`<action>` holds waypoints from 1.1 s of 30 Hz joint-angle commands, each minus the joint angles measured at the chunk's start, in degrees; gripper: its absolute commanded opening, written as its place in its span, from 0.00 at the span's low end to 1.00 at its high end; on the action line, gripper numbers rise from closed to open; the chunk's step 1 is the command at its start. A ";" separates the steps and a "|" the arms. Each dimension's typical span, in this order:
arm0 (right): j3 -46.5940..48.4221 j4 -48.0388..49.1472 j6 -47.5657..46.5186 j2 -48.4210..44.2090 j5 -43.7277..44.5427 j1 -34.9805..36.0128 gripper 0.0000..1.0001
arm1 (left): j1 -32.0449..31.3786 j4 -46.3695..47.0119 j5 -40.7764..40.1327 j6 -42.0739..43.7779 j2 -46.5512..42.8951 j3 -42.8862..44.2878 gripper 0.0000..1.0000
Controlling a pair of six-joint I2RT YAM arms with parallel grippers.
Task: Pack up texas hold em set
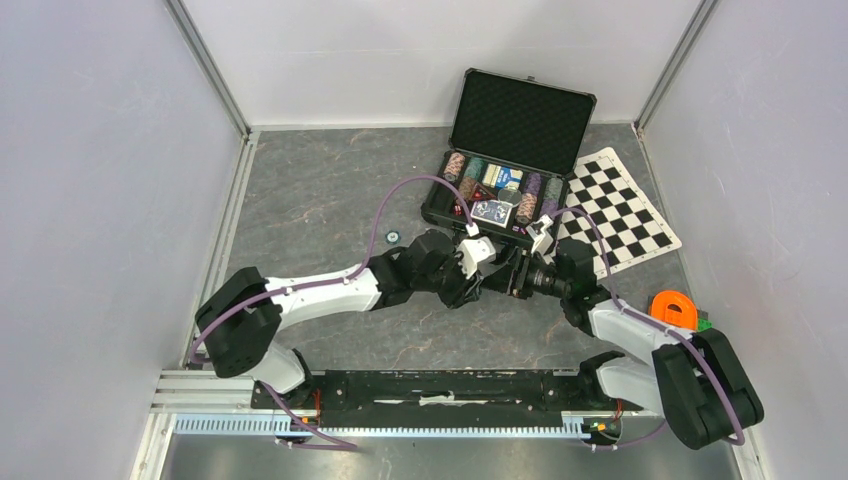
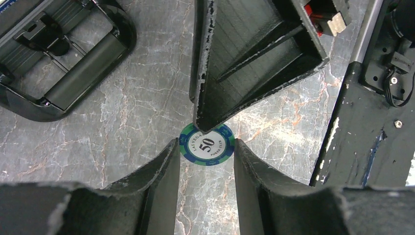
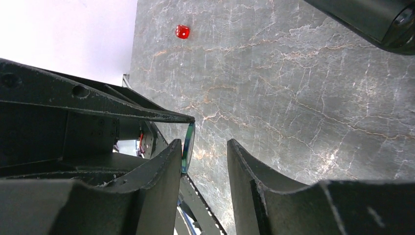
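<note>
While pinching poker chip (image 2: pixel 207 145) rim to rim in left hand (image 2: pixel 205 142), presents it edge-on within half-spread right hand (image 3: pixel 204 143), just beside one finger, clear of the other.

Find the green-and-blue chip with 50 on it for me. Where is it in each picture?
Top external: not visible; it is hidden where the left gripper meets the right gripper.
Left wrist: the 50 chip shows face-on, lower centre, between the left gripper's fingertips.
Right wrist: the chip is a thin edge-on sliver, centre-left, beside one right gripper finger.
Shared landmark: the grey marbled table, in every view.
</note>
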 commanded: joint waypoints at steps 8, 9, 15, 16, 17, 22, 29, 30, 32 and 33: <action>-0.43 3.29 1.51 0.38 -4.31 -0.24 0.37 | -2.22 1.84 -0.75 3.75 -0.83 2.32 0.42; -0.64 3.51 1.99 0.36 -4.77 -0.28 0.37 | -2.26 1.92 -0.69 3.84 -0.88 2.33 0.42; -1.19 6.85 5.06 0.06 -8.13 -0.22 0.18 | -3.76 1.77 -3.09 3.95 0.81 4.44 0.42; -0.76 5.83 4.18 0.01 -8.03 -0.24 0.17 | -3.97 1.77 -3.52 3.96 1.21 4.81 0.42; -0.27 4.60 3.36 0.15 -7.93 -0.24 0.17 | -4.19 1.85 -4.15 3.97 1.46 5.02 0.42; 3.97 -7.00 -8.16 -1.57 -1.38 -0.24 0.00 | -4.38 2.14 -6.45 2.17 1.28 5.25 0.61; 15.51 -27.02 -29.93 -6.94 26.12 -0.24 0.00 | -4.21 1.77 -12.24 -5.74 -3.69 1.67 1.00; 16.51 -27.94 -31.55 -7.53 29.98 -0.24 0.00 | -3.90 1.24 -14.56 -6.67 -5.22 0.67 1.00; 18.44 -28.91 -35.16 -7.97 35.96 -0.24 0.00 | -3.47 -0.05 -19.34 -8.85 -8.48 -1.05 1.00; 19.16 -29.46 -36.46 -7.85 39.13 -0.24 0.00 | -3.18 -2.54 -22.16 -10.24 -9.75 -1.78 1.00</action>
